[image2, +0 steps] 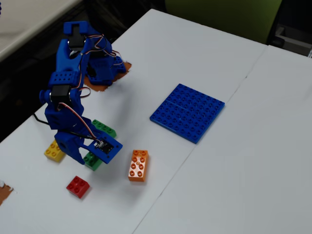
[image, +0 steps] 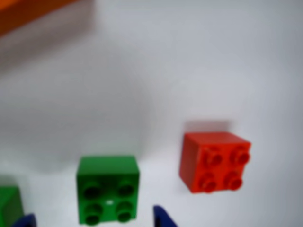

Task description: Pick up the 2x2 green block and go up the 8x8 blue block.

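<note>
blue arm low over the small green four-stud plastic brick, fingers apart on either side of it.

in the wrist view we saw the small square green brick (image: pixel 108 189) on the white table (image: pixel 199 71), between two blue fingertips (image: pixel 163 217) at the bottom edge, so the gripper (image: pixel 94 221) stood open, and we could not tell whether the tips touched the brick. a small red four-stud brick (image: pixel 214 161) lay to its right, apart from it. in the fixed view the large flat blue studded baseplate (image2: pixel 187 112) sat well away to the right, bare. an orange brick (image2: pixel 139 165), a yellow brick (image2: pixel 54 151) and a longer green brick (image2: pixel 105 128) lay near the arm (image2: pixel 66 97).
</note>
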